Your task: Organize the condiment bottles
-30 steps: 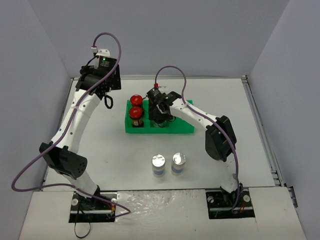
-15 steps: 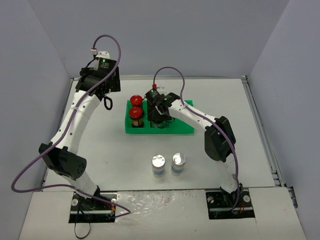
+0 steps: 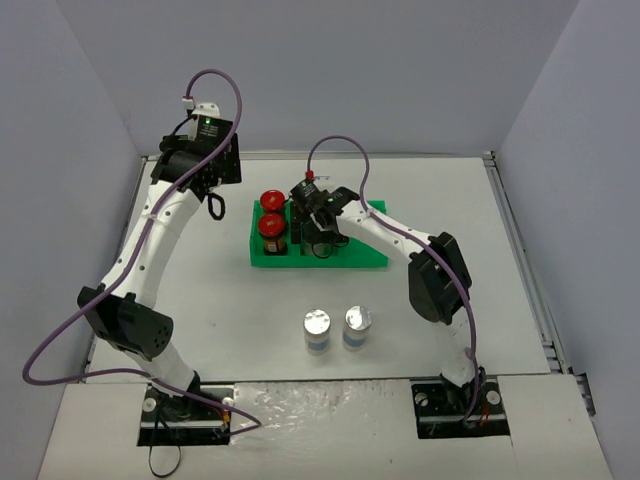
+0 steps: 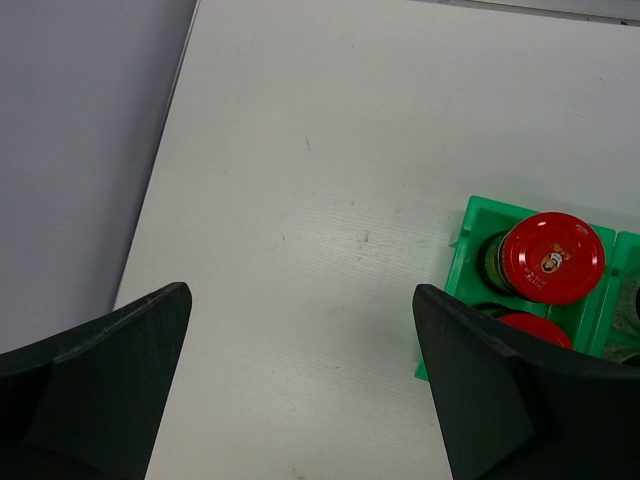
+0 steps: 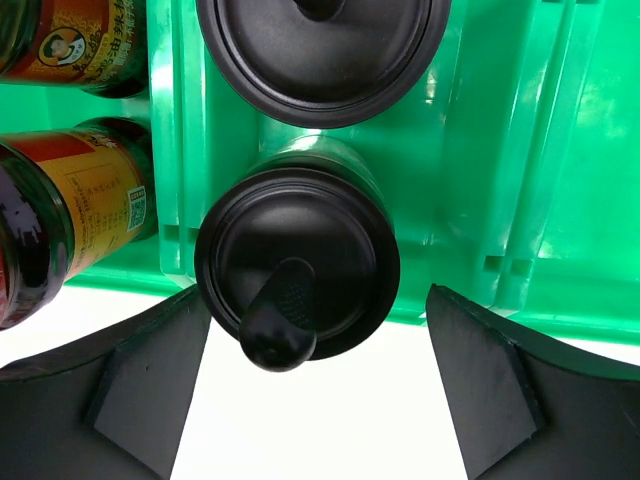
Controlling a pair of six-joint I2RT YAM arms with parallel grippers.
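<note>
The green tray (image 3: 372,256) holds two red-capped condiment bottles (image 3: 272,226) in its left compartment. In the right wrist view, two black-capped bottles stand in the middle compartment, the far one (image 5: 322,50) and the near one (image 5: 297,265). My right gripper (image 5: 318,292) is open around the near one, with a gap at its right finger (image 5: 490,380). Two silver-capped bottles (image 3: 316,325) (image 3: 357,322) stand on the table in front of the tray. My left gripper (image 4: 300,290) hangs open over bare table, left of the red caps (image 4: 552,257).
The tray's right compartment (image 3: 365,245) has nothing in it. Grey walls enclose the table on the left, back and right. The right arm's elbow (image 3: 438,280) hangs right of the silver-capped pair. A raised rail (image 3: 515,240) runs along the table's right edge.
My right gripper has opened and let go of the near black-capped bottle, which now stands in the middle compartment. The left arm has not moved.
</note>
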